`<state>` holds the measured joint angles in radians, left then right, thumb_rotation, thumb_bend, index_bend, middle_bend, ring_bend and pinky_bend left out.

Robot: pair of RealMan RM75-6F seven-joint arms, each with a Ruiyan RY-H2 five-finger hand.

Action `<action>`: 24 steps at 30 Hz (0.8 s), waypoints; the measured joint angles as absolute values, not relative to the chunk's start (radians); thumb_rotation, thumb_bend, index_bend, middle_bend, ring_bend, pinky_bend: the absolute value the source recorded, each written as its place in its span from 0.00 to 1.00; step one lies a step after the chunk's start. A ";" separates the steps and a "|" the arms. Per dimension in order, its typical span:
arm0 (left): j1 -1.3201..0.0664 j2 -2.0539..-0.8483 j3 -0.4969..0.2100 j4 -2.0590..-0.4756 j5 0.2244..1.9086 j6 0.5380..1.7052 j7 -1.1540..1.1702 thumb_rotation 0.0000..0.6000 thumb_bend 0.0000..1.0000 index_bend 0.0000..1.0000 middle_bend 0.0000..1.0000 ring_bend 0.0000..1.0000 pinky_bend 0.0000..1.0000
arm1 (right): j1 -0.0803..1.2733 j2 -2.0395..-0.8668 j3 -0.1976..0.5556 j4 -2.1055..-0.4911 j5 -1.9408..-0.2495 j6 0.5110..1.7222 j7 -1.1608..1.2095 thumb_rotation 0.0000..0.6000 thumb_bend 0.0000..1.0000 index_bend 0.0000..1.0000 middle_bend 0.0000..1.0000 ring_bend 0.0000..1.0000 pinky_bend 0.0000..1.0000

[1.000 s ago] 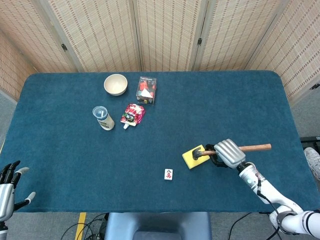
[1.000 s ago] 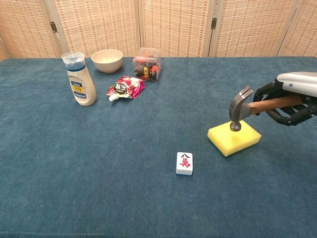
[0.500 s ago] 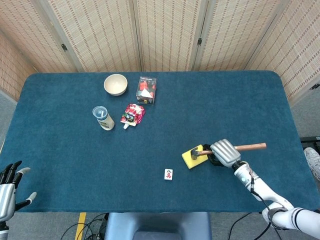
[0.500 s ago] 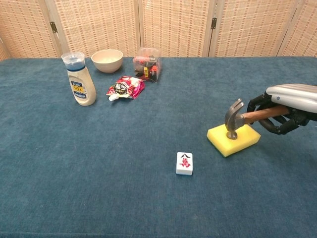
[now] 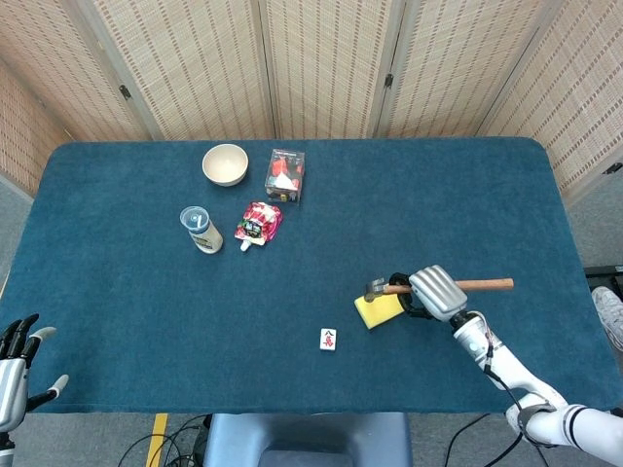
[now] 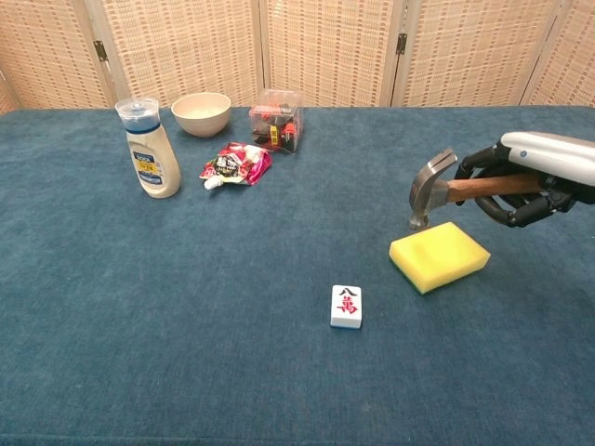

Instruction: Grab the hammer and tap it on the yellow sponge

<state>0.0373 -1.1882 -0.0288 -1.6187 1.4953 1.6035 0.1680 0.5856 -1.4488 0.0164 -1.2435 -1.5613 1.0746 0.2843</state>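
The yellow sponge [image 5: 378, 310] [image 6: 440, 255] lies flat on the blue table, right of centre. My right hand [image 5: 435, 292] [image 6: 525, 181] grips the wooden handle of the hammer [image 5: 428, 286] [image 6: 435, 187]. Its metal head hangs in the air just above the sponge's far left edge, not touching it. The handle's end sticks out to the right behind the hand in the head view. My left hand [image 5: 18, 365] rests off the table's front left corner, fingers apart and holding nothing.
A mahjong tile [image 5: 329, 339] [image 6: 346, 306] lies left of the sponge. At the back left stand a white bottle [image 6: 152, 161], a cream bowl [image 6: 201, 112], a red pouch [image 6: 234, 164] and a clear box [image 6: 275, 118]. Folding screens [image 6: 325, 46] stand behind the table.
The hammer head hung just above the sponge in the first earlier frame and rested on it in the second; my right hand has now lifted it clear of the sponge and shifted it slightly left.
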 measured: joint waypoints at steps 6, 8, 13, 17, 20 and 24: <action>0.038 -1.186 -0.032 -1.617 1.492 1.604 0.165 1.00 0.20 0.28 0.13 0.12 0.21 | 0.580 -1.501 -0.010 -1.156 -1.554 1.034 0.289 1.00 0.75 0.87 0.85 0.75 0.83; 0.037 -1.186 -0.031 -1.618 1.493 1.602 0.166 1.00 0.20 0.28 0.13 0.12 0.21 | 0.579 -1.514 -0.016 -1.132 -1.552 1.022 0.285 1.00 0.75 0.87 0.85 0.75 0.83; 0.038 -1.183 -0.031 -1.623 1.490 1.600 0.167 1.00 0.20 0.28 0.13 0.12 0.21 | 0.574 -1.516 -0.011 -1.125 -1.548 1.033 0.292 1.00 0.75 0.87 0.85 0.75 0.83; 0.039 -1.182 -0.031 -1.626 1.495 1.605 0.167 1.00 0.20 0.28 0.13 0.12 0.21 | 0.566 -1.502 0.015 -1.134 -1.543 1.085 0.332 1.00 0.75 0.87 0.85 0.75 0.83; 0.039 -1.183 -0.031 -1.626 1.496 1.606 0.167 1.00 0.20 0.28 0.13 0.12 0.21 | 0.561 -1.489 0.048 -1.134 -1.528 1.115 0.357 1.00 0.75 0.87 0.85 0.75 0.83; 0.037 -1.184 -0.030 -1.627 1.498 1.602 0.171 1.00 0.20 0.28 0.13 0.12 0.21 | 0.563 -1.496 0.082 -1.103 -1.495 1.115 0.371 1.00 0.74 0.87 0.85 0.75 0.83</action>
